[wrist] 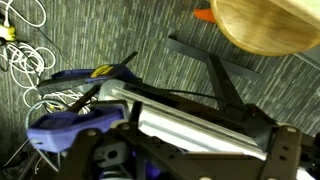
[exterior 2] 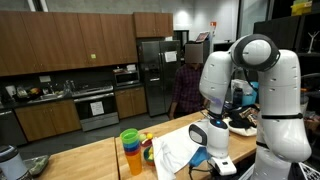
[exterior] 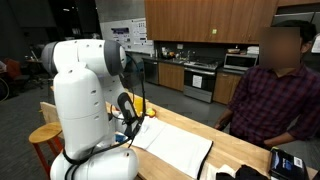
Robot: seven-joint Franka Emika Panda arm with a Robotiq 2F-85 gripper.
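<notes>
My gripper is open, and its dark fingers have nothing between them. It hangs low at the edge of the wooden table, beside a white sheet that lies on the tabletop. The wrist view looks over a silvery rail along the table's edge, down to grey carpet. A blue clamp sits just left of the gripper. In an exterior view the gripper is below the white wrist. In an exterior view the robot's body hides most of it.
A stack of coloured cups stands left of the sheet. A person in a plaid shirt stands across the table near a black device. A round wooden stool and loose white cables are on the floor below.
</notes>
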